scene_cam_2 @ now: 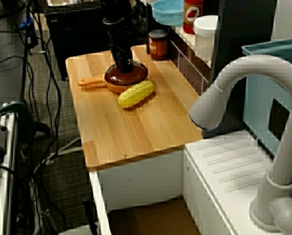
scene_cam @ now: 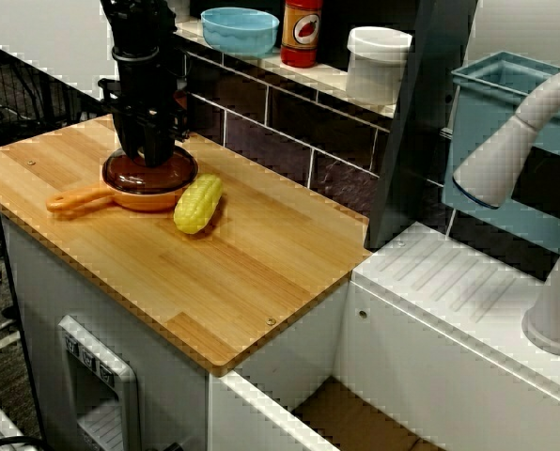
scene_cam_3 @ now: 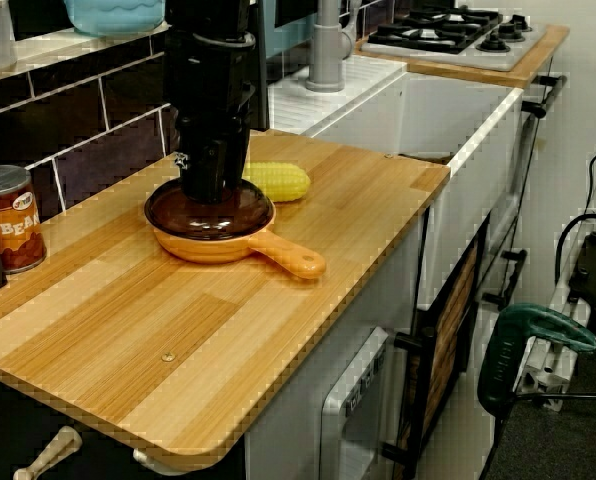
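Observation:
My black gripper (scene_cam: 148,155) comes straight down onto the dark brown lid (scene_cam: 174,170) of an orange pan (scene_cam: 139,199) on the wooden counter (scene_cam: 242,272). Its fingertips rest at the middle of the lid and hide whatever sits there. The pan's handle (scene_cam: 78,199) points to the counter's left end. A yellow corn cob (scene_cam: 197,203) lies against the pan's right side. Seen from the sink side, the gripper (scene_cam_2: 122,66) stands over the lid (scene_cam_2: 136,74) with the corn (scene_cam_2: 135,94) in front. From the counter's far end, the gripper (scene_cam_3: 206,188) covers the lid's (scene_cam_3: 243,212) centre.
A shelf behind the counter carries a blue bowl (scene_cam: 239,28), a red bottle (scene_cam: 302,33) and a white container (scene_cam: 378,61). A bean can (scene_cam_3: 8,218) stands by the tiled wall. To the right are a white drainboard (scene_cam: 449,282), a grey faucet (scene_cam: 515,141) and a blue bin (scene_cam: 505,103).

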Motion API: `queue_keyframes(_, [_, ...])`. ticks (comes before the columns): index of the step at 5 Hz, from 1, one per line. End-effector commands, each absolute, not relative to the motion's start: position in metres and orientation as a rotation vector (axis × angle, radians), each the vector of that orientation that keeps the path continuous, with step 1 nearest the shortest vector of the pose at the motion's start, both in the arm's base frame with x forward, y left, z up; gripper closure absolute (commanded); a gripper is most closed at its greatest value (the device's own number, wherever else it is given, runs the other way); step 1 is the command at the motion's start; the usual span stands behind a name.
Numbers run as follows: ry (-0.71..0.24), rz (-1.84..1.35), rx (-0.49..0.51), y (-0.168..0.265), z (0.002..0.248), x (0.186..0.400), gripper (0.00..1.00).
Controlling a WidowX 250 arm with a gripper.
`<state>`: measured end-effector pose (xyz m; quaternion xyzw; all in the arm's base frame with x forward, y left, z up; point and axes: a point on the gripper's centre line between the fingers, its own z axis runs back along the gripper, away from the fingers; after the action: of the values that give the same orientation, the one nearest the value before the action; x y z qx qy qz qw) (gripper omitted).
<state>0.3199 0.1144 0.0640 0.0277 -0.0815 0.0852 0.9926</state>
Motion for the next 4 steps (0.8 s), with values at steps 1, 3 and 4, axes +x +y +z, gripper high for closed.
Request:
queue_keyframes(1, [-0.203, 0.164, 0.077, 0.1169, 0.0774, 0.3182, 1.00])
queue_keyframes(3, [-0.202, 0.162, 0.068, 0.1194, 0.0790, 0.3158, 0.00])
queue_keyframes(4, [-0.200, 0.163, 0.060, 0.1200, 0.0789, 0.3147, 0.00])
